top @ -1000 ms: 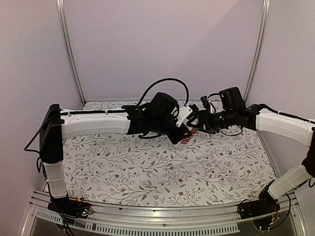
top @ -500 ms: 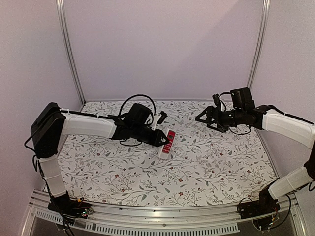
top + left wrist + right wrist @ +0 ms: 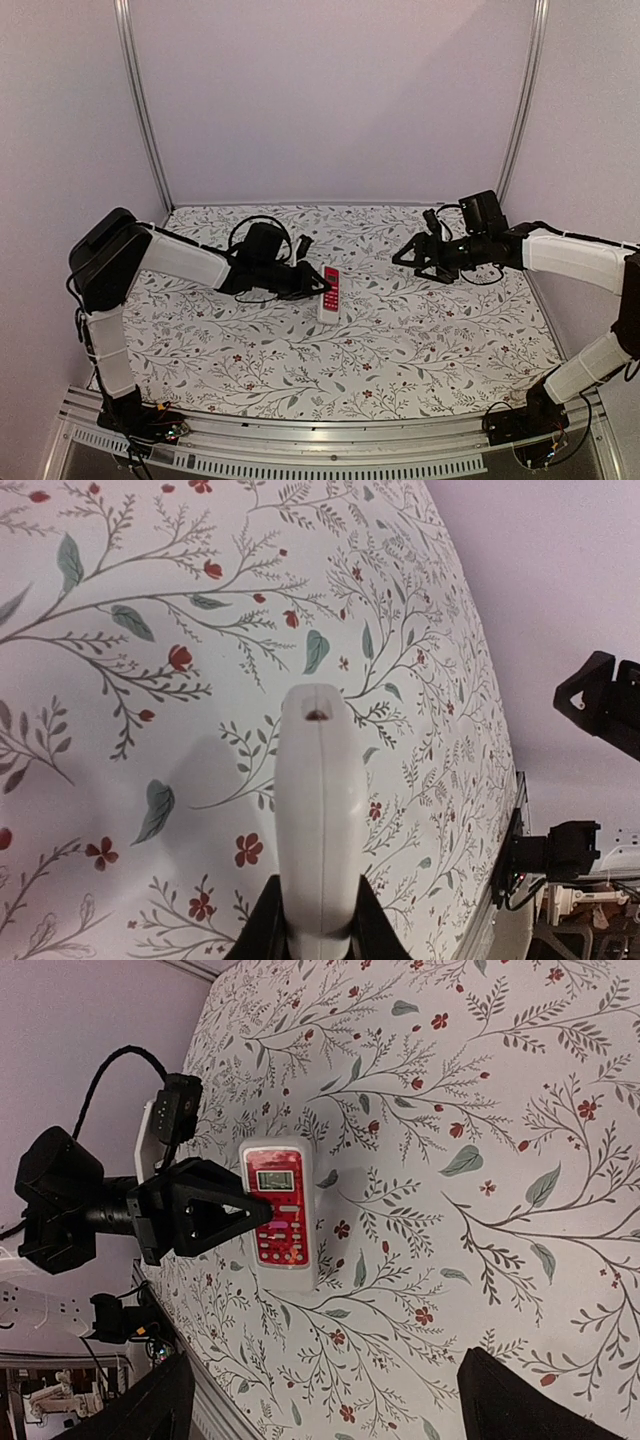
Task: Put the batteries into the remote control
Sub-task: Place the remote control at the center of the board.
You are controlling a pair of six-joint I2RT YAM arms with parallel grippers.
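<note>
Just above the table, far from edges, remote control [image 3: 330, 293] seems pinched by left gripper [image 3: 319, 284]; right gripper [image 3: 325, 1405] gapes wide.

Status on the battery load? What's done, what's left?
Done: cannot tell. The remote control is held red face up just above the table, battery bay hidden, no batteries in view. In hand: left gripper jaws pinch its edge; right gripper open, empty. Left: unclear, maybe only letting go.
</note>
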